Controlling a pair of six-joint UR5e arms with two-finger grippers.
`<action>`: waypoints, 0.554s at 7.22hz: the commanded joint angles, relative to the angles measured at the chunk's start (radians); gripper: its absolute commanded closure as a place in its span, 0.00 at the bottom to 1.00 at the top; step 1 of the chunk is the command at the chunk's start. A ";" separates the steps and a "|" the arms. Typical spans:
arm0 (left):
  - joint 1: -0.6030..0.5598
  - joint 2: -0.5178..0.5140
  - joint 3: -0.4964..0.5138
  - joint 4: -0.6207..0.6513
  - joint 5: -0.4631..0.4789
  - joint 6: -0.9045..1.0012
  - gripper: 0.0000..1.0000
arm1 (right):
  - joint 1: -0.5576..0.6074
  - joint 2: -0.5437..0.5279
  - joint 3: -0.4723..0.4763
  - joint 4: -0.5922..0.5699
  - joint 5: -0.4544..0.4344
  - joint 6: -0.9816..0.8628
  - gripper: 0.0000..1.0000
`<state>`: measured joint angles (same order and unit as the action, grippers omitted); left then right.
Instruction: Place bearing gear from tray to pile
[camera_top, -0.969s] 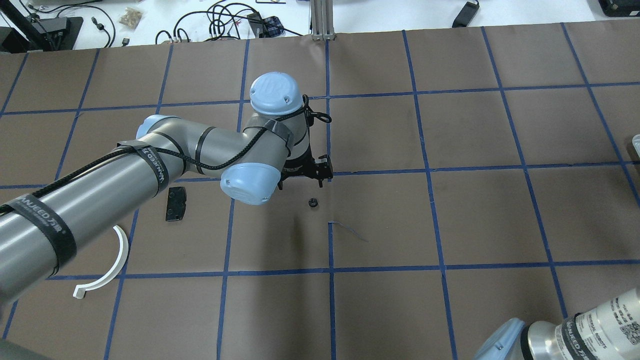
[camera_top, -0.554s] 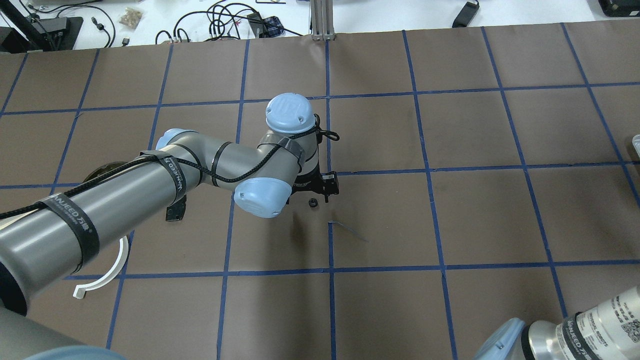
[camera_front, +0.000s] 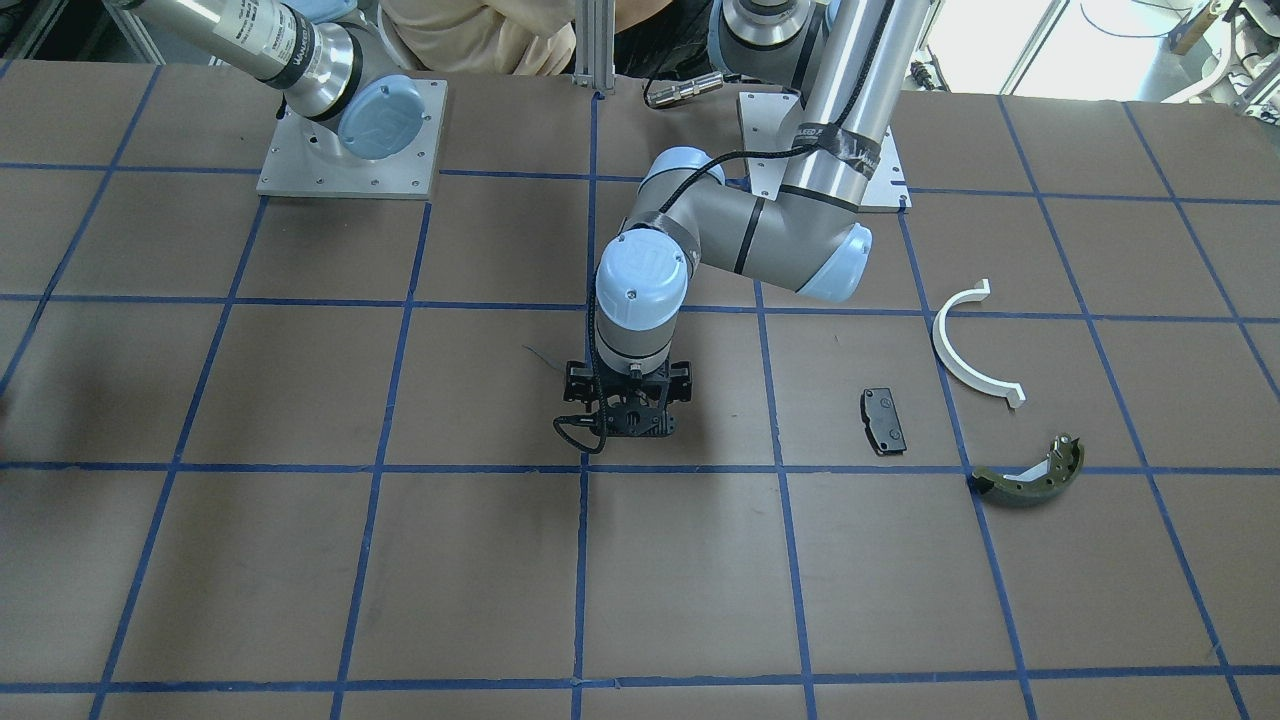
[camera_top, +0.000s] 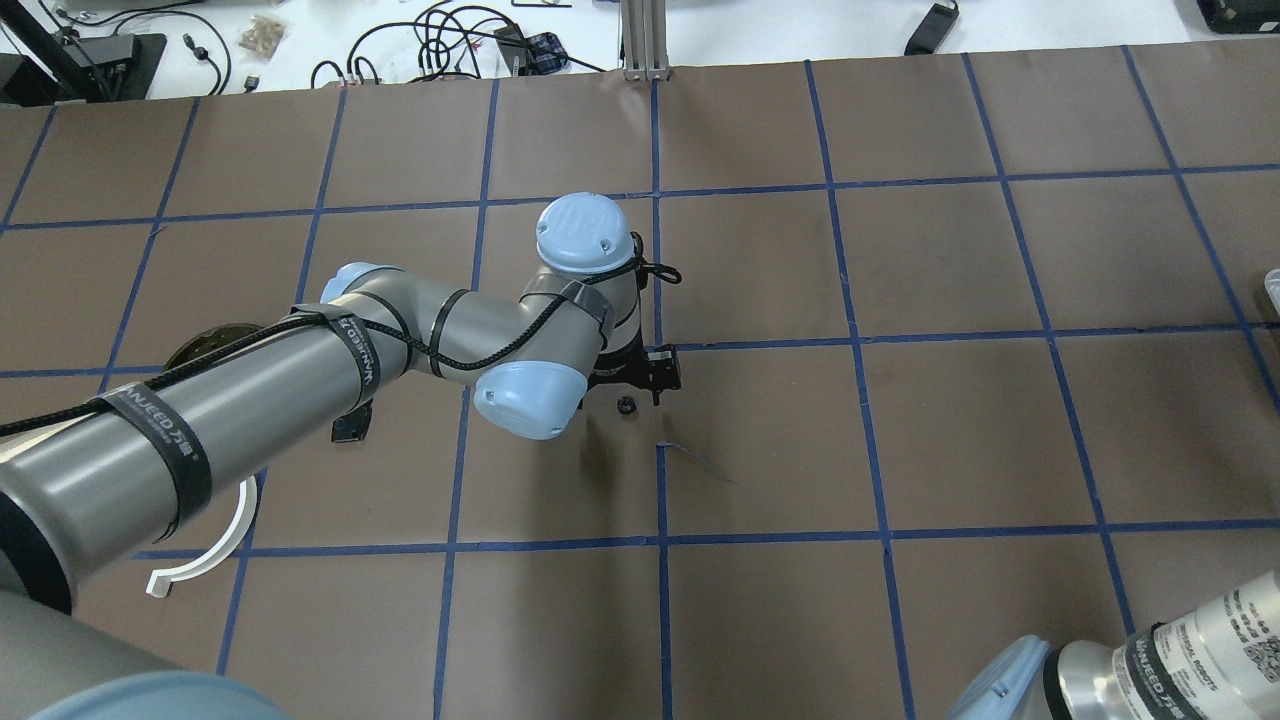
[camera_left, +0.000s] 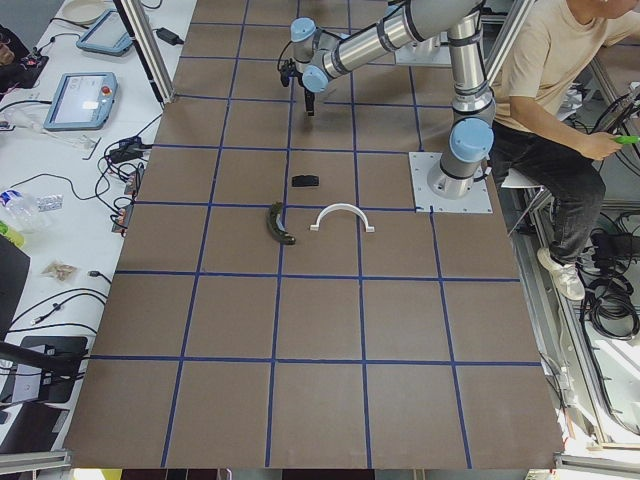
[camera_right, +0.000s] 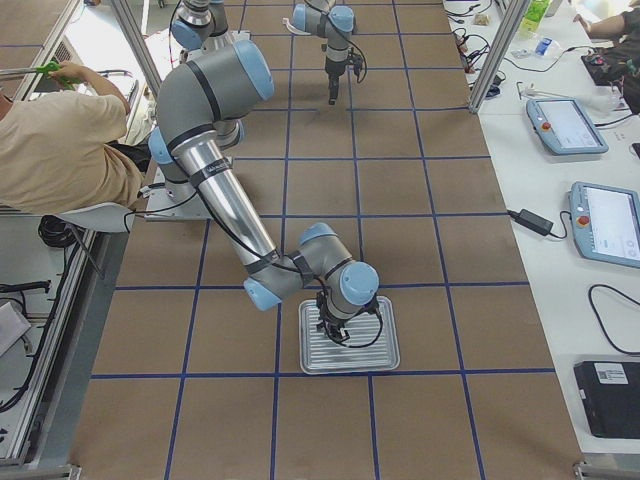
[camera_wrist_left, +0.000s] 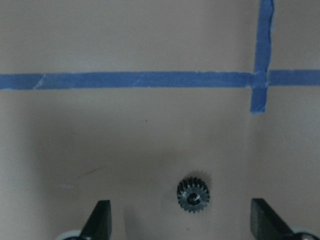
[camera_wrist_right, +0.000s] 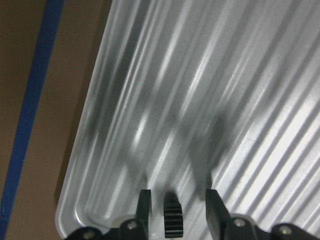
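Currently the left gripper (camera_wrist_left: 181, 220) is held with fingers (camera_wrist_left: 100, 221) spread wide above a black gear (camera_wrist_left: 193, 194) lying near the desk's middle. Toward the desk's right edge, a second gear (camera_wrist_right: 172, 220) is flanked, untouched, by the parted right gripper (camera_wrist_right: 178, 197) over the tray (camera_wrist_right: 100, 165).

Small black bearing gear (camera_wrist_left: 193, 194) flat on desk (camera_wrist_left: 125, 140), between left hand's (camera_wrist_left: 181, 222) wide-spread fingertips (camera_wrist_left: 100, 220), touching neither. Blue tape (camera_wrist_left: 130, 80) beyond.

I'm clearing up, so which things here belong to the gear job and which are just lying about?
Job: table gear, tray gear, tray.
Lying about: brake pad, half-ring, brake shoe, teach pendants, black adapter.
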<state>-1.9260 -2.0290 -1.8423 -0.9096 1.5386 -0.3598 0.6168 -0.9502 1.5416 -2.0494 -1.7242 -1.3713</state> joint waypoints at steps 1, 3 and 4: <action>-0.005 -0.010 0.000 0.014 0.000 -0.001 0.03 | 0.000 0.001 0.000 0.002 -0.002 0.001 0.85; -0.005 -0.010 0.001 0.020 0.000 0.034 0.79 | -0.002 -0.004 -0.001 0.009 -0.037 0.001 1.00; -0.005 -0.010 0.000 0.020 0.000 0.033 0.94 | -0.002 -0.007 -0.008 0.017 -0.038 0.001 1.00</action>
<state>-1.9311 -2.0384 -1.8413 -0.8912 1.5386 -0.3336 0.6154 -0.9537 1.5391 -2.0400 -1.7530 -1.3699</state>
